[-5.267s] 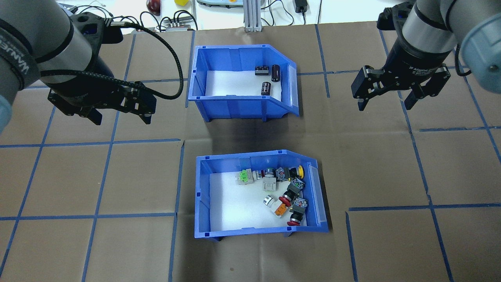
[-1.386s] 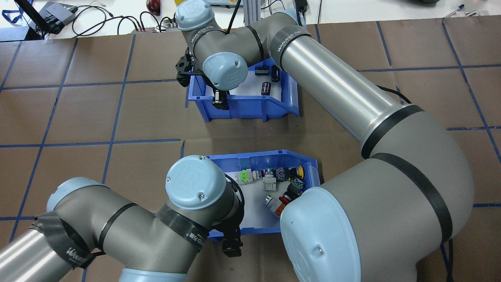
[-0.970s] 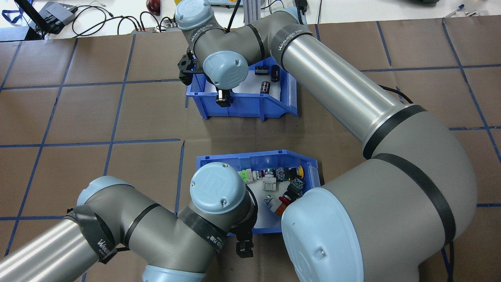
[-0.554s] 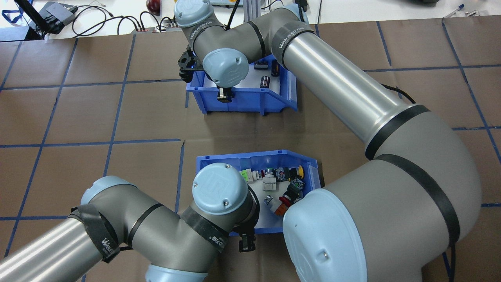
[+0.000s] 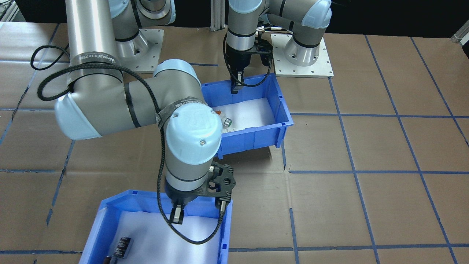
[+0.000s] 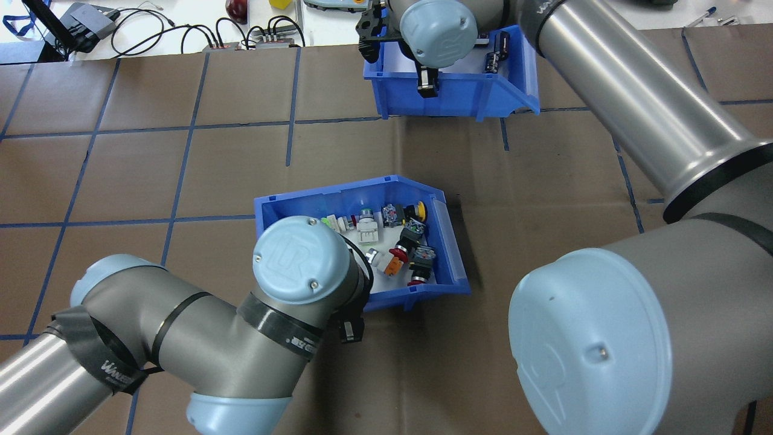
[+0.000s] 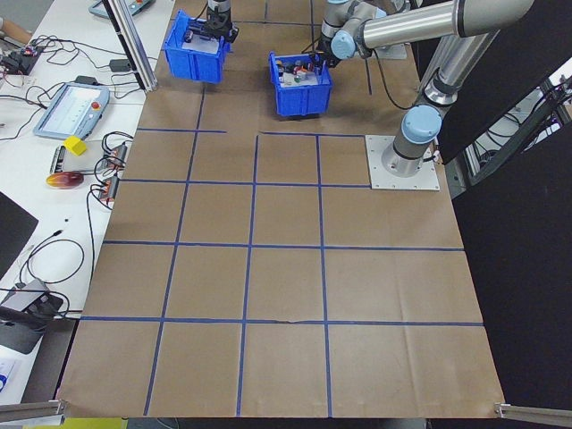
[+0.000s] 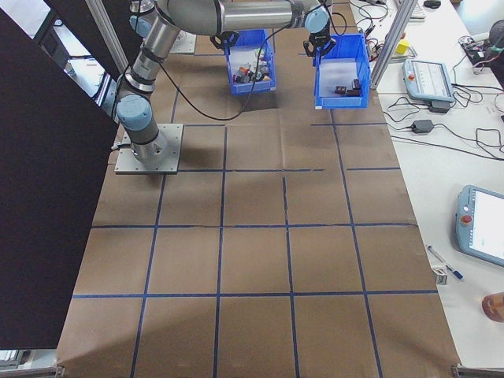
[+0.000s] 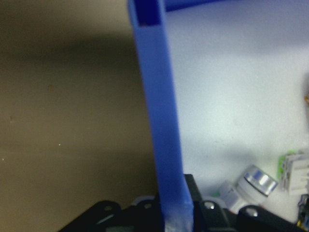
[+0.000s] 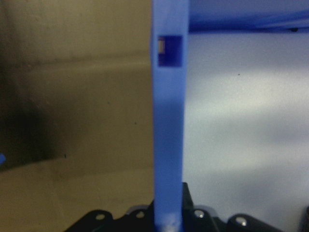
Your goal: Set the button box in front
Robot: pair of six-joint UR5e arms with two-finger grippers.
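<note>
Only up close: button box (image 9: 159,121) wall between left claw (image 9: 176,220) fingers.

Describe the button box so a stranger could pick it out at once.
On the brown table stand two blue bins. The button box is the one nearer the robot, its wall gripped by the left gripper. Only it holds coloured push-buttons; the other bin holds black cylinders.

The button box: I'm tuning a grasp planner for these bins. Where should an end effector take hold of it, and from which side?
Grip the button box by its straight upright wall, from above, as the left end effector does now. That rim is thin and level, whereas the end next to it is sloped and cut away.
</note>
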